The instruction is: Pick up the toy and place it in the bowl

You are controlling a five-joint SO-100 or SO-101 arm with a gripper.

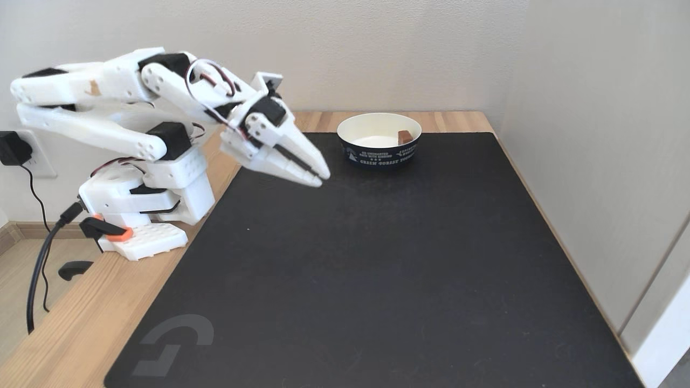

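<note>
Black mat (377,269) on a pale wood table (81,318), set in a corner of off-white walls.
Reddish-brown and matte, the small toy (405,137) lies inside the bowl (379,153) against its right inner wall; the bowl is white within, navy outside with white lettering, at the mat's far edge. Left of it, the white gripper (321,180) hangs clenched and empty above the mat.

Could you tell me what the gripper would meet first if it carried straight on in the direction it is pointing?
Most likely the black mat. The gripper is angled down and to the right in the fixed view, fingers together, so its line seems to land short of the bowl, though depth is uncertain.
</note>
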